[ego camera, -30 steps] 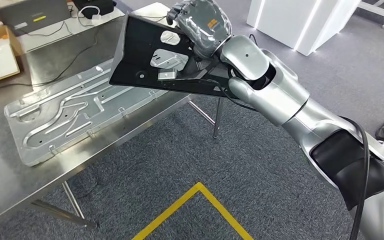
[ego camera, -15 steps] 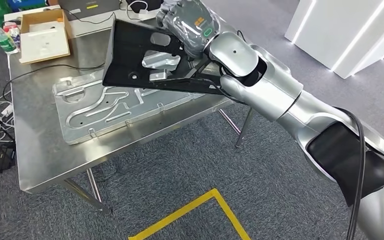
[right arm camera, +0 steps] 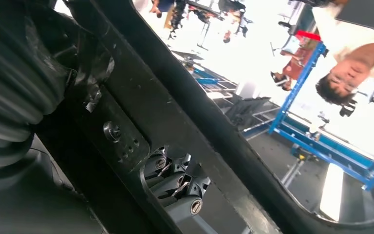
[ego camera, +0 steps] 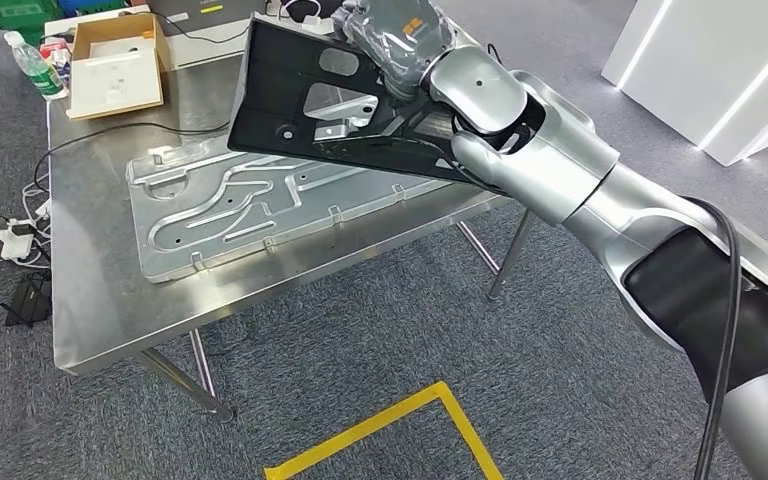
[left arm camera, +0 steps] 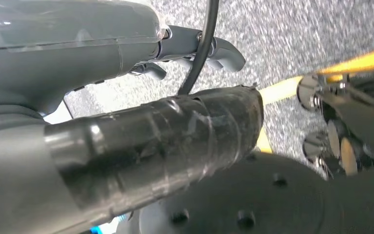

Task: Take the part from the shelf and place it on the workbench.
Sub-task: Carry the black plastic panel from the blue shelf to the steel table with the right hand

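Steel workbench [ego camera: 110,310]; right hand [ego camera: 400,40] apparently gripping flat black part [ego camera: 280,90].

Below the right hand [ego camera: 400,40] and the black part [ego camera: 290,90] it holds, a ribbed metal panel [ego camera: 260,205] covers the workbench [ego camera: 110,320]. Bare steel lies nearer the robot; a cardboard box [ego camera: 115,65] and cables [ego camera: 110,135] crowd the far-left corner.

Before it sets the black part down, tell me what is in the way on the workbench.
The right hand holds the black part above the workbench. A large silver plate lies flat right beneath it, covering the middle. A cardboard box sits at the far corner.
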You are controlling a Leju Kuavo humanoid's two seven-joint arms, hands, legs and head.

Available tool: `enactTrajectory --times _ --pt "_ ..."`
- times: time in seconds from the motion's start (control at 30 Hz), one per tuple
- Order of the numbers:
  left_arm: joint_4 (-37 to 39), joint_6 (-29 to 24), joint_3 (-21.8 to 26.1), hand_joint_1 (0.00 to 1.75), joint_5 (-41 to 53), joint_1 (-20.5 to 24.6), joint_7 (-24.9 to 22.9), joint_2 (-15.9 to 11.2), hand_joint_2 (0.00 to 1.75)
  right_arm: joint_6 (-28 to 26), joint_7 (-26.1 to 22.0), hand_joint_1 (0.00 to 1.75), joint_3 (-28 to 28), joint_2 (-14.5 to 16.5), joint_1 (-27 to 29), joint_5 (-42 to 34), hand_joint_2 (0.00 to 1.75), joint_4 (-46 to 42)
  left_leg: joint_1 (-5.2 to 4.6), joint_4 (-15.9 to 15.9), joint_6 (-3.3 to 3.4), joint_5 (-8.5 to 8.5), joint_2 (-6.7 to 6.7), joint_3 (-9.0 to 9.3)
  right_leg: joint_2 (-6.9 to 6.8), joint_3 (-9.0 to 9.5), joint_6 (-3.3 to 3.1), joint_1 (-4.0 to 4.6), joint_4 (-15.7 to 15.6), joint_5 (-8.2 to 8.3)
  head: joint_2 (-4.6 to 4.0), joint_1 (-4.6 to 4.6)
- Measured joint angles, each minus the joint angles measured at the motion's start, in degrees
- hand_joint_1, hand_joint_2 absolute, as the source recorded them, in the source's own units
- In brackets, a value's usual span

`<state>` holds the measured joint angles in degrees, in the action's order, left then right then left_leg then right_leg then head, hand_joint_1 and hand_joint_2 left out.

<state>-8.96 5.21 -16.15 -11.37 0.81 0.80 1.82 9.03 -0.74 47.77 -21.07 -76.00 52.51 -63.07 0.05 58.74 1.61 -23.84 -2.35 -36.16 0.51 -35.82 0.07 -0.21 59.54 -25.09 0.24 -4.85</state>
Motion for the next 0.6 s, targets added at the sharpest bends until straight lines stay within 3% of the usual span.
enactTrajectory --times 0.23,0.33,0.4,0.47,0.53,0.57,0.6 --pt "0.0 0.3 0.0 0.0 -0.1 0.0 -0.1 0.0 0.0 0.1 -0.1 1.75 1.6 -0.3 -1.6 -1.0 1.75 0.6 0.01 -0.3 -0.44 0.09 0.13 0.16 0.17 -0.05 -0.29 -0.01 0.0 0.0 0.0 0.0" --pt "0.0 0.5 0.0 0.0 -0.3 0.0 -0.1 -0.1 0.0 0.1 -0.2 1.75 2.4 -0.3 -2.3 -1.2 1.75 0.8 -0.15 -0.3 0.17 -0.1 0.14 0.15 0.19 0.08 -0.04 -0.25 -0.3 0.09 0.0 0.01" --pt "0.0 0.5 0.0 0.0 -0.5 0.0 -0.1 -0.1 0.0 0.0 -0.2 1.75 2.6 -0.4 -2.7 -1.3 1.75 1.0 0.16 -1.7 0.76 0.25 0.3 1.13 0.13 0.26 0.19 -0.14 -0.3 -0.13 0.01 -0.02" --pt "0.0 0.6 0.0 0.0 -0.6 -0.1 -0.1 0.0 0.0 0.0 -0.2 1.75 2.8 -0.5 -3.3 -1.3 1.75 1.3 0.57 -3.3 1.13 0.73 0.6 2.36 0.01 -1.01 0.42 -0.09 3.0 -2.0 0.01 -0.03" --pt "0.0 0.7 0.0 0.0 -0.6 0.0 -0.1 0.0 0.0 0.1 -0.2 1.75 3.2 -0.6 -3.6 -1.6 1.75 1.6 0.61 -3.5 1.2 0.65 0.83 2.77 -0.06 -4.49 0.89 -0.49 9.8 -5.21 0.0 -0.02" --pt "0.0 0.6 0.0 0.0 -0.6 0.0 -0.1 0.0 0.0 0.2 -0.2 1.75 3.4 -0.6 -3.6 -1.8 1.75 1.7 0.66 -3.4 1.11 0.49 0.87 2.85 -0.08 -6.23 1.21 -0.79 12.9 -6.2 0.0 -0.02" --pt "0.0 0.6 0.0 0.0 -0.6 0.0 -0.1 0.0 0.0 0.2 -0.2 1.75 3.5 -0.7 -3.6 -2.0 1.75 2.0 0.75 -3.2 0.93 0.22 0.85 2.93 -0.12 -7.23 1.55 -1.14 14.3 -6.14 0.0 -0.02"
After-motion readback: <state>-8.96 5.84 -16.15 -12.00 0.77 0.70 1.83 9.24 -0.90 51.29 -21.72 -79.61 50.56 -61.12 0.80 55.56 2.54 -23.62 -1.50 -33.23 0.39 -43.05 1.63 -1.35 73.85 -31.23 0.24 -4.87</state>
